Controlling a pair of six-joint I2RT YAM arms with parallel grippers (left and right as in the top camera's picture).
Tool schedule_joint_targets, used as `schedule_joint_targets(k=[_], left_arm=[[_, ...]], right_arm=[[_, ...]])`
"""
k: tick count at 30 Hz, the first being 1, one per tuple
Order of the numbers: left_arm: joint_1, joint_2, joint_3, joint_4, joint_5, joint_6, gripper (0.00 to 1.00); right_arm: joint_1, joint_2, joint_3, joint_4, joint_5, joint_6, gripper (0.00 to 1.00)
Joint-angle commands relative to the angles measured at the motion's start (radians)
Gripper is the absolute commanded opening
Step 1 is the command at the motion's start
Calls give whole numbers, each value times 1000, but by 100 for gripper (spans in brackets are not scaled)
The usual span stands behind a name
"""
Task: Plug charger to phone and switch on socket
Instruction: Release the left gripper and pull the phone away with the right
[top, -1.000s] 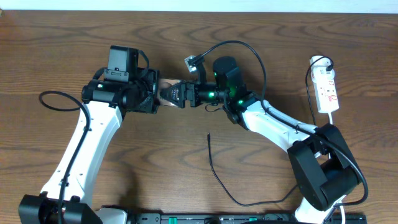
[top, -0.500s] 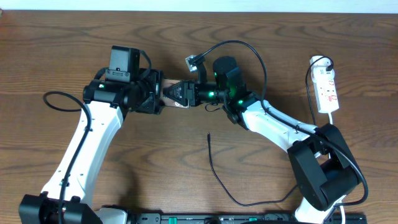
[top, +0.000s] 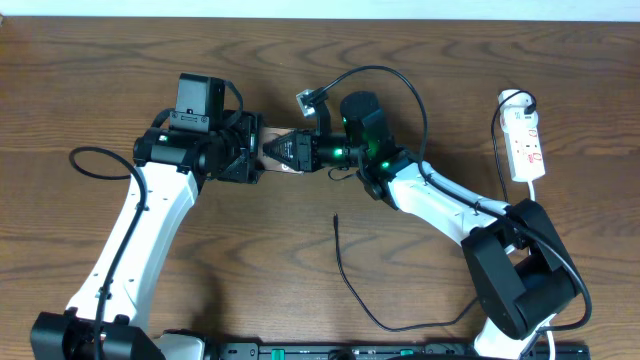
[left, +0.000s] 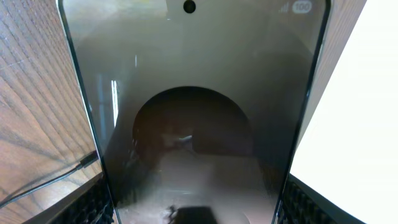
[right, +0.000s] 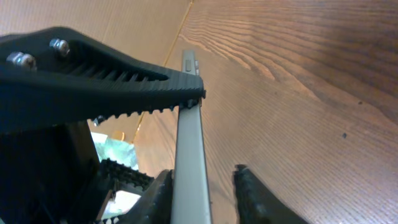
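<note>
My left claw (left: 196, 210) is clamped on the phone (left: 193, 93), one ribbed pad (left: 93, 205) on each long edge. It holds the phone lifted off the table (top: 200, 60) with the screen facing its wrist camera. I judge the phone is held up like this so that its end is free for a plug, rather than lying flat where the port would sit against the wood.

My right claw (right: 202, 190) meets it head-on, with its jaws parted and straddling the phone's thin edge. One fingertip (right: 158, 193) lies against the phone's face, while the other stands just apart with a strip of wood showing between, so this claw is not gripping anything. It looks placed to steady or re-square the phone in the left claw's hold.

The charger cable (top: 345, 275) lies loose on the table behind my right claw, well apart from it and back towards my base. Its plug tip (top: 335, 217) points up towards the claws and nothing holds it. The power strip (top: 525, 145) lies far out past my right elbow, untouched. In my judgement both the plugging and the switching are yet to be done, and the right claw must first let go its place here to fetch the cable.
</note>
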Motion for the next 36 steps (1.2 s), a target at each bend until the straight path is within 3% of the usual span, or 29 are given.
schedule_joint_targets(k=[1,12,14,16,22,26,36], left_arm=[[-13,1,17,5,20,-6,7],[-14,2,17,5,16,-6,8],[-14,2,17,5,9,-6,17],[-14,2,17,5,-2,-6,33],[-14,2,17,5,-3,-5,70],[-14,2,17,5,-3,-6,80],[-14,2,17,4,-10,-5,90]], right_arm=[[14,-5,11,-2,0,1,24],[14,-5,11,-1,-9,0,15],[14,-5,11,-1,-11,0,13],[14,-5,11,-1,-11,0,9],[14,-5,11,-2,-11,0,5],[14,-5,11,-2,-11,0,4],[13,-5,11,-2,-11,-1,1]])
